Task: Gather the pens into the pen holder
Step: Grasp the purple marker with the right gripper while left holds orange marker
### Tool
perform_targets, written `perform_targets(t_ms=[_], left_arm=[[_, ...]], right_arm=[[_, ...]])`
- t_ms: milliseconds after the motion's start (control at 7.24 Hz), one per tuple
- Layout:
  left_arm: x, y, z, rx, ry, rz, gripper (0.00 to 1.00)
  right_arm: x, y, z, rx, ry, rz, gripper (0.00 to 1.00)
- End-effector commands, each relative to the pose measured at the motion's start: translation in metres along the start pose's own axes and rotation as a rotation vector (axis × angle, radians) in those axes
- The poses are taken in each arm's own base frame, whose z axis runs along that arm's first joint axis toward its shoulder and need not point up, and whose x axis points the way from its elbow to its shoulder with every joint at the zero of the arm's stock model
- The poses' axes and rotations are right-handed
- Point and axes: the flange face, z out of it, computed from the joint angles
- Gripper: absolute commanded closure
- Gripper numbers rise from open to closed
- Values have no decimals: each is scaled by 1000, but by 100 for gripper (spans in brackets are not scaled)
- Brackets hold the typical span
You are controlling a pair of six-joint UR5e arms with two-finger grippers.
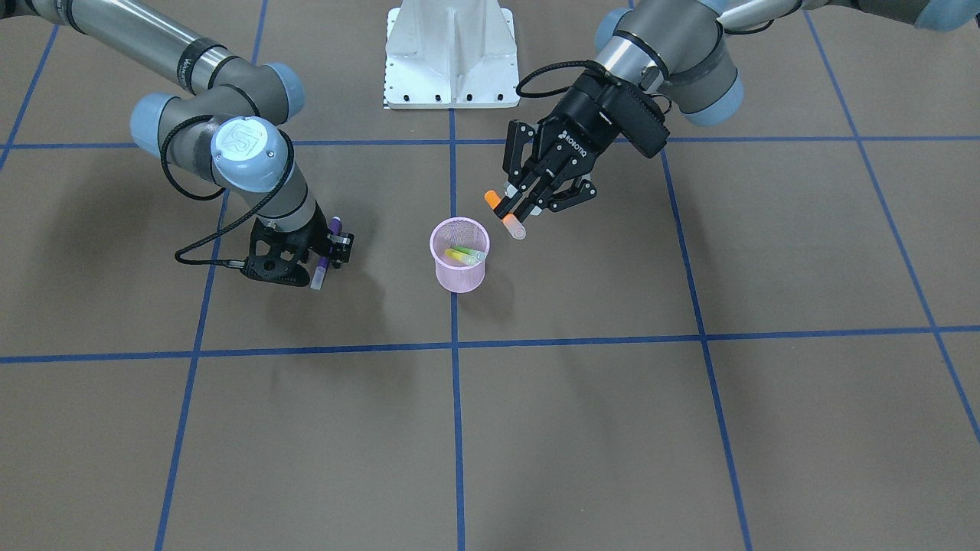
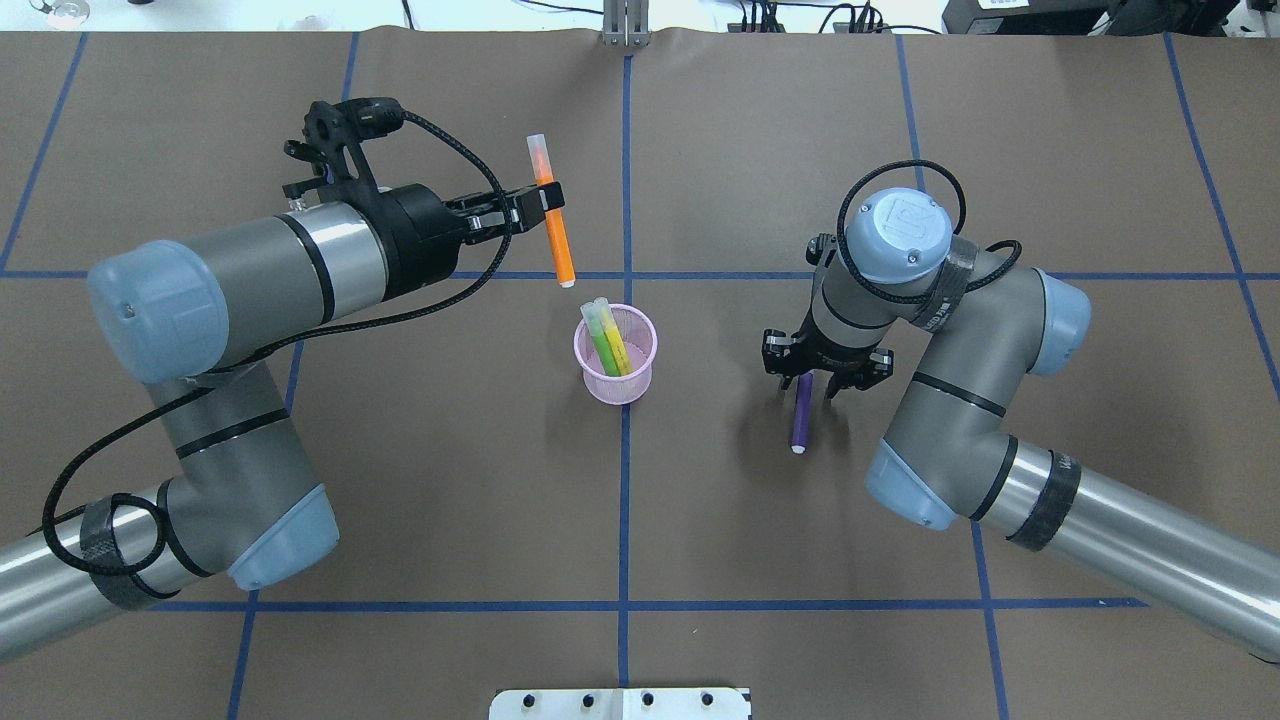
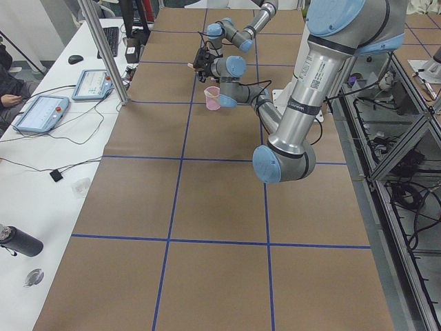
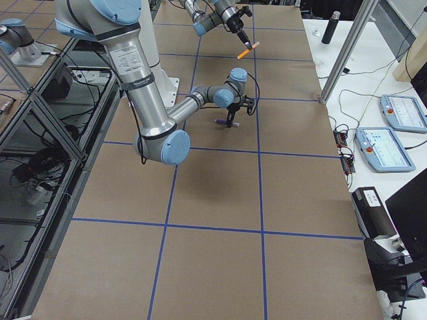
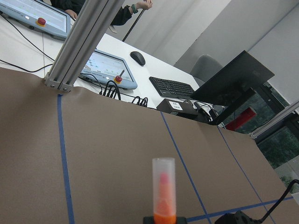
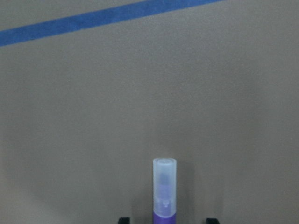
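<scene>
**A:** What are the left arm's fingers doing?

**B:** The left gripper's (image 2: 548,200) fingers (image 2: 522,205) are clamped on the orange pen (image 2: 553,225). They pinch it across the barrel. The pen is held in the air, close to the pen holder (image 2: 616,372) but not inside it. Its pale cap points away from the robot and its orange tail end points back toward the robot. The left arm reaches in high over the table from the robot's left.

**A:** And the right arm's fingers?

**B:** The right gripper (image 2: 806,385) points straight down at the table. Its fingertips (image 6: 210,220) are spread, one on each side of the purple pen (image 2: 800,420). The right wrist view shows bare table between the pen and each fingertip, so neither one touches it. The purple pen lies flat on the table, off to the robot's right of the holder. Its translucent cap points away from the robot.

**A:** Where is the holder, and what is in it?

**B:** The pink mesh cup stands upright between the two grippers, on the blue tape line (image 2: 624,500) that runs down the middle of the table. Two greenish-yellow pens (image 2: 604,340) lean inside it. Their pale caps are uppermost and rise just past the rim.

**A:** What lies around all this?

**B:** The table (image 2: 400,450) is brown and marked into squares by blue tape. The robot's white base plate (image 1: 449,53) sits at the table's edge. In the side views, a white bench (image 3: 41,172) runs along the table's far side and holds touch panels, cables and a keyboard.
</scene>
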Motion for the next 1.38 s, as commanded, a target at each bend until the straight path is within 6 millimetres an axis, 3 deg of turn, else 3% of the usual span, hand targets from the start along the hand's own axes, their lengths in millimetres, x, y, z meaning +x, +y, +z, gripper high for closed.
perform_targets(t_ms=[0, 414, 552, 828, 1104, 1243], left_arm=[[0, 0, -1, 0, 1, 2, 100], [-2, 1, 0, -3, -3, 2, 100], [-4, 1, 1, -3, -8, 4, 100], [0, 1, 4, -3, -3, 2, 100], [0, 17, 17, -14, -13, -1, 100], [-2, 34, 29, 31, -8, -6, 100]], right_arm=[[0, 0, 1, 0, 1, -4, 53], [1, 2, 3, -1, 4, -19, 100], [0, 3, -1, 2, -3, -22, 100], [2, -10, -27, -15, -51, -6, 100], [-2, -14, -88, 71, -142, -27, 100], [-6, -13, -109, 154, -162, -41, 100]])
